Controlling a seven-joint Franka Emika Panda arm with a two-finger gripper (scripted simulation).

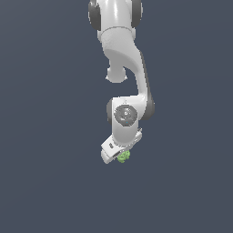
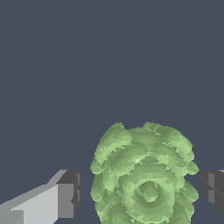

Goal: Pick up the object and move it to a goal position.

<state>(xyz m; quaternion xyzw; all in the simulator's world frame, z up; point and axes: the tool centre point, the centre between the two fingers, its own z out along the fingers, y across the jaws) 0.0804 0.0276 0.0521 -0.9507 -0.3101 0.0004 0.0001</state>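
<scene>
The object (image 1: 124,157) is a small light-green, lumpy, rosette-like lump, showing just under the white gripper (image 1: 119,157) in the exterior view. In the wrist view the object (image 2: 144,175) fills the space between the two dark fingertips (image 2: 72,192). My gripper (image 2: 141,190) is open around it: a clear gap shows between one fingertip and the object, and a narrow gap at the other. Whether the object rests on the floor cannot be told.
A plain dark grey-blue floor (image 1: 45,182) lies all around. The white arm (image 1: 123,54) comes down from the top of the exterior view. Nothing else is in view.
</scene>
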